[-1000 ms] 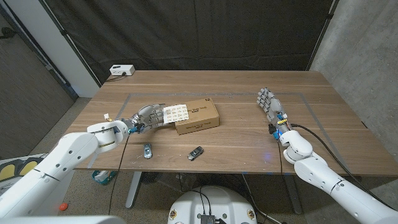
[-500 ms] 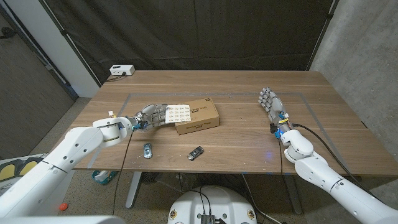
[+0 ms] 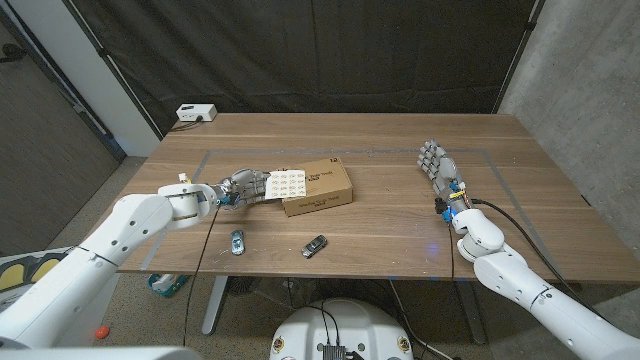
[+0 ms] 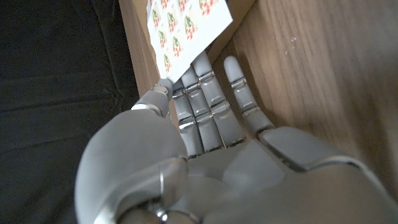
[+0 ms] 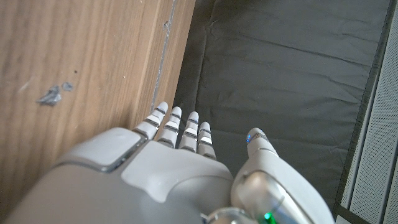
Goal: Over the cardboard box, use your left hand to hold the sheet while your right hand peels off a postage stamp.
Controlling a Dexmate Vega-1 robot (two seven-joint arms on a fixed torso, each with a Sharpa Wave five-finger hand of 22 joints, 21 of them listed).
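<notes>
We saw the left hand (image 3: 243, 184) pinching the thin printed sheet (image 3: 285, 183) against the flat cardboard box (image 3: 318, 187); the right hand (image 3: 433, 162) stood open, well right of it.

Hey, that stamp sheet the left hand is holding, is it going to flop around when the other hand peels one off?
Probably some. The stamp sheet looks thin, and the left hand grips just one edge. Its far end seems to rest on the cardboard box, which may steady it.

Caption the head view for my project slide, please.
Left hand holds the stamp sheet at the cardboard box; right hand waits apart, open.
</notes>
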